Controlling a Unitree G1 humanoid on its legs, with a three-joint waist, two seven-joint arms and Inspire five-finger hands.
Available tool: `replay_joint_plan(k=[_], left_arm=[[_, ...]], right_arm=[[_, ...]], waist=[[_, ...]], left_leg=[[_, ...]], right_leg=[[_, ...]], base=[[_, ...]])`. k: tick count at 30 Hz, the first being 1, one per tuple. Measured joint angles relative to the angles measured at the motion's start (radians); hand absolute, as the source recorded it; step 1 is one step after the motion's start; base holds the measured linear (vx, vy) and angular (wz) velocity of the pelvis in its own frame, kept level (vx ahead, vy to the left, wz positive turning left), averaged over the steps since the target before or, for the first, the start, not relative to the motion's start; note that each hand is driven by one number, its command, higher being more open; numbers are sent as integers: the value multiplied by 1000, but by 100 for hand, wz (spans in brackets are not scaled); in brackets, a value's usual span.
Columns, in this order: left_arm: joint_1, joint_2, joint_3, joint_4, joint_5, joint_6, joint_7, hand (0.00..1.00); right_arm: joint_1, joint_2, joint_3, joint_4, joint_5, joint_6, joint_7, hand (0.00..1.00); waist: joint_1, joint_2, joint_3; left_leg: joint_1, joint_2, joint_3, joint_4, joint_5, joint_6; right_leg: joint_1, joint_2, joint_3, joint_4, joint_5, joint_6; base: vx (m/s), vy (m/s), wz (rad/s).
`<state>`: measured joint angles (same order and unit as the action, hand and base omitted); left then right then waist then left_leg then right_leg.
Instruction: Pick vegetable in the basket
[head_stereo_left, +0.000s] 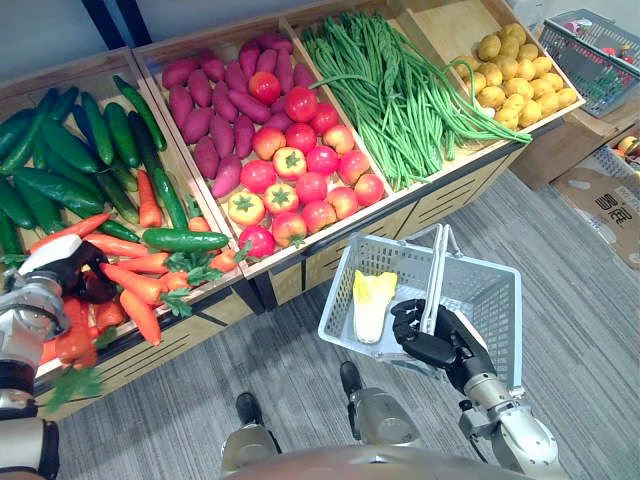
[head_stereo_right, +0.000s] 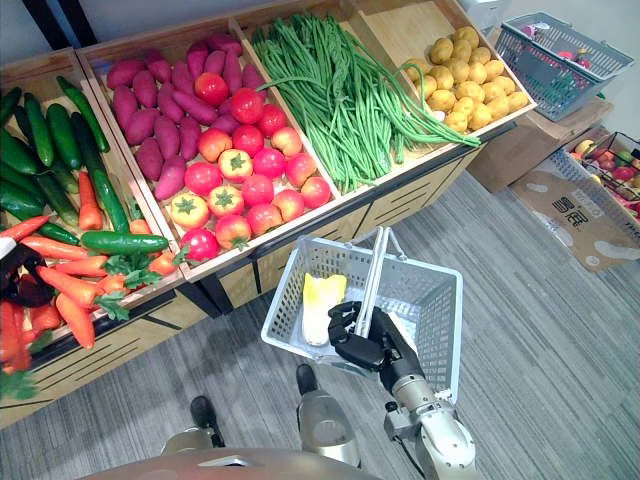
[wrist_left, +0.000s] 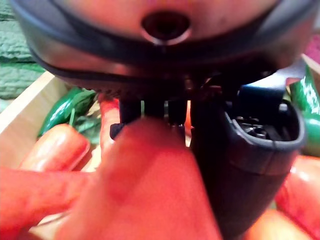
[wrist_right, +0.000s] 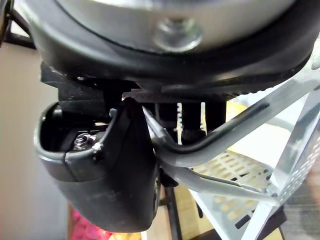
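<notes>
Your right hand is clamped on the handles of the basket at near right, a yellow vegetable inside, while your left hand, grip impossible to tell, rests among the carrots left of the tomatoes.

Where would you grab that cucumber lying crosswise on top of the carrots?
Take the cucumber round its middle, probably from above: it lies flat on top of the carrots, upper side and long flanks bare, so a grip across its width fits.

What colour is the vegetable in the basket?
The vegetable is pale yellow, clearest in the left eye view.
</notes>
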<state>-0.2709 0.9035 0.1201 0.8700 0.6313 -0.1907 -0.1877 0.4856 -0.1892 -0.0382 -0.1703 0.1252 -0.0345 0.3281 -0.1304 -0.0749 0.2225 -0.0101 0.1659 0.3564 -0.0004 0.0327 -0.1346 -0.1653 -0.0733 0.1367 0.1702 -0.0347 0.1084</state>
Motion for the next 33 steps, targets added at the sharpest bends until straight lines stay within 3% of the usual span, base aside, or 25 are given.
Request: replay_joint_plan(k=[4,11,17,20,27,33], left_arm=[[23,-6,-70,-107,-1,9,-42,0],[65,-33,-16,-494,-66,43,-42,0],[82,-68,48,-616,-83,64,4,0],[98,-74,63,-642,-83,79,11,0],[166,-106,109,-709,-80,89,12,0],[207,-186,128,-888,-90,103,13,0]], right_arm=[[7,15,-4,0,0,0,-11,0],[47,44,-51,-40,-3,0,-11,0],[68,46,-86,-40,-5,8,-11,0],[77,46,-103,-40,-35,8,-10,0],[92,82,-129,-40,-73,9,-6,0],[101,116,-155,-38,-87,10,-5,0]], waist=[[-2,3,1],[19,13,-7],[22,69,-70],[22,83,-92],[28,81,-128],[45,80,-154]], left_leg=[[-4,-4,-26,0,3,2],[-4,-28,-64,-10,20,18],[8,-42,-80,-49,45,26],[22,-42,-88,-73,57,26],[23,-42,-94,-83,69,26],[30,-42,-105,-85,69,26]], right_leg=[[11,-9,-26,2,-5,-5],[30,-29,-69,2,-7,-2],[37,-39,-83,1,-9,1],[47,-38,-96,0,-9,1],[48,-37,-104,0,-9,1],[66,-39,-110,-16,-7,3]], base=[[-8,4,17],[-8,7,19],[-15,15,11],[-28,-6,8],[-16,0,3],[7,2,3]])
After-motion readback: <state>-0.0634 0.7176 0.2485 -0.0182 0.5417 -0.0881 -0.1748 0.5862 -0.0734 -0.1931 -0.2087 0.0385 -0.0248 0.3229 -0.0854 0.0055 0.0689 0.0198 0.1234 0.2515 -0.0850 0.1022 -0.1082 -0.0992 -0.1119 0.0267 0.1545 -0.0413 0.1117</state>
